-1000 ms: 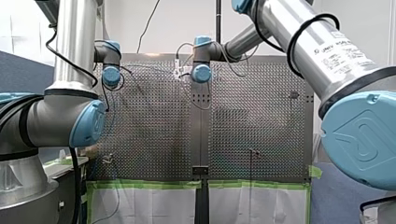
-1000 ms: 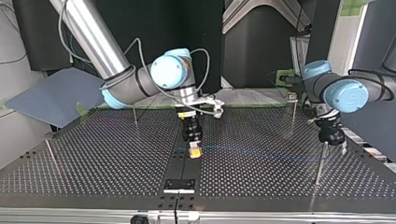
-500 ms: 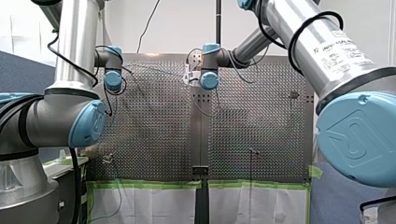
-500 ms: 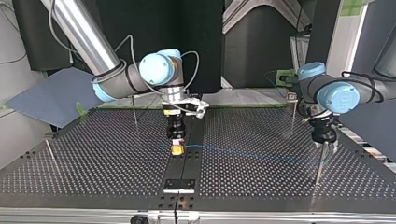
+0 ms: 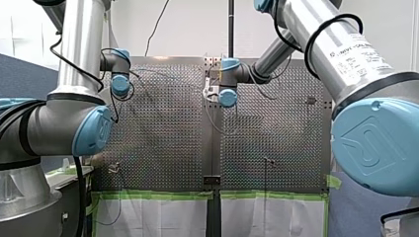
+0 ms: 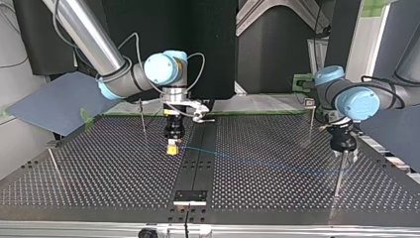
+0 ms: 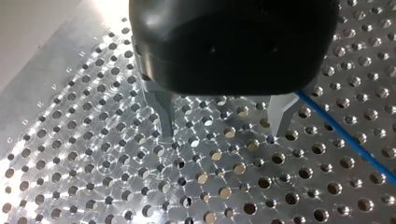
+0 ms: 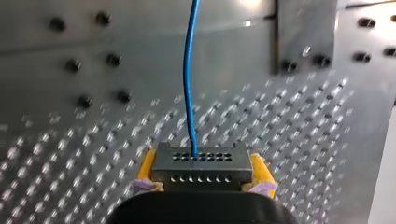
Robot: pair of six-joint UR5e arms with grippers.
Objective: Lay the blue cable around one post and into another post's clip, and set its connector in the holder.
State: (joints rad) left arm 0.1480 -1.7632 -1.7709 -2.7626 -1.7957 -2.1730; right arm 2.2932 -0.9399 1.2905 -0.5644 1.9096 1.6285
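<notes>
In the right wrist view my right gripper (image 8: 201,171) is shut on a grey connector (image 8: 201,158), held between its yellow pads (image 8: 145,169). The blue cable (image 8: 188,79) leaves the connector and runs ahead over the plate. In the top view the right gripper (image 6: 172,147) hangs just left of the centre strip. From there the cable (image 6: 257,162) stretches to a thin post (image 6: 339,174) at the right. My left gripper (image 6: 345,154) hovers by that post's top. Its metal fingers (image 7: 164,116) stand open with nothing between them, and the cable (image 7: 346,136) passes just outside one finger.
Other thin posts stand at the top view's left (image 6: 53,161), behind the right gripper (image 6: 142,117) and at the back right (image 6: 311,120). A black holder block (image 6: 189,197) sits on the centre strip near the plate's close edge. Green tape (image 5: 158,195) lines the front view's near edge.
My right gripper has carried the connector towards the top view's left, across the centre strip and further from that camera. The cable follows it. My left arm has only shifted slightly.
</notes>
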